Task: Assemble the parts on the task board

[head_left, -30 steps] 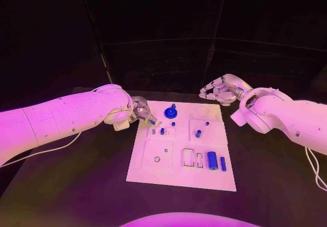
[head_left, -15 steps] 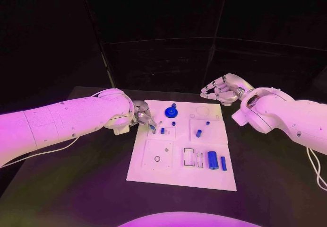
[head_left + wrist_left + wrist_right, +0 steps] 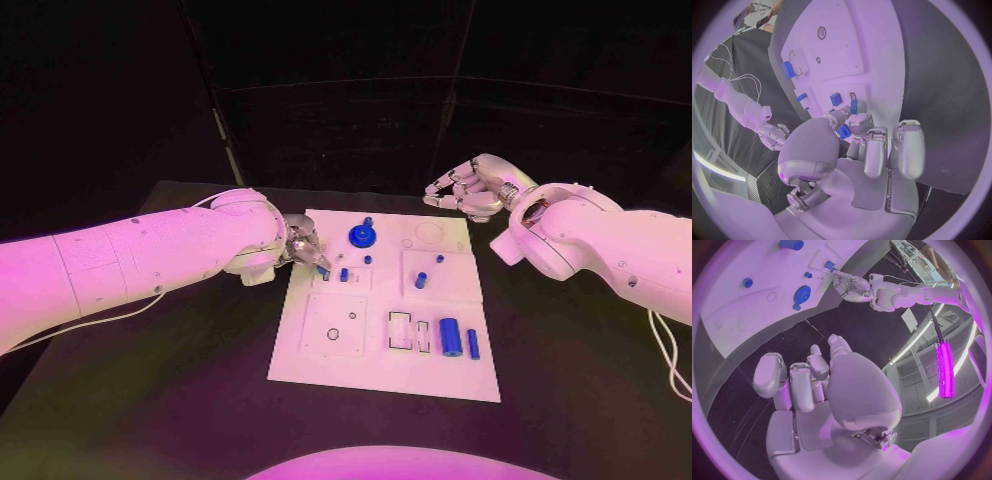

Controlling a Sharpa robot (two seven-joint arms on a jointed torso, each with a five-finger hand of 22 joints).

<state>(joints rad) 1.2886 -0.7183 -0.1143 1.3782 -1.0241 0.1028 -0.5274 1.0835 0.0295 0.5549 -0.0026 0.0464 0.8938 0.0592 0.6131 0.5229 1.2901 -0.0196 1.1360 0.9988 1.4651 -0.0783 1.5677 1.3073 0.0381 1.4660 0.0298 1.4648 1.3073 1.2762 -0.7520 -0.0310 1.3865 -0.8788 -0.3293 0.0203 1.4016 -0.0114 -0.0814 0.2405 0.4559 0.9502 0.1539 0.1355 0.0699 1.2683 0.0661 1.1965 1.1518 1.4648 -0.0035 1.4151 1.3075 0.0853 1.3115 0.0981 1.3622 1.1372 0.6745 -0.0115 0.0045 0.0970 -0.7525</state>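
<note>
Board (image 3: 378, 370): we are pinching a small blue part (image 3: 854, 106) in left hand (image 3: 303, 245) fingers; a tilted insertion risks jamming. Right hand (image 3: 469, 190) is hovering curled, empty.

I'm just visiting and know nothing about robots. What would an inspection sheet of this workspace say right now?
Surface: black table, with the white task board lying in its middle.
Job's things: blue parts on the board: a round toothed piece near the far edge, a cylinder with a thin bar beside it near the front, and several small pieces between.
Clutter: nothing seen.
Hands: left hand at the board's left edge, fingertips at a small blue part; whether it grips the part cannot be told. Right hand beyond the board's far right corner, fingers curled, holding nothing.
Cables: pale cables along both arms, one at the left and one at the right.
Surroundings: dark backdrop behind the table.
</note>
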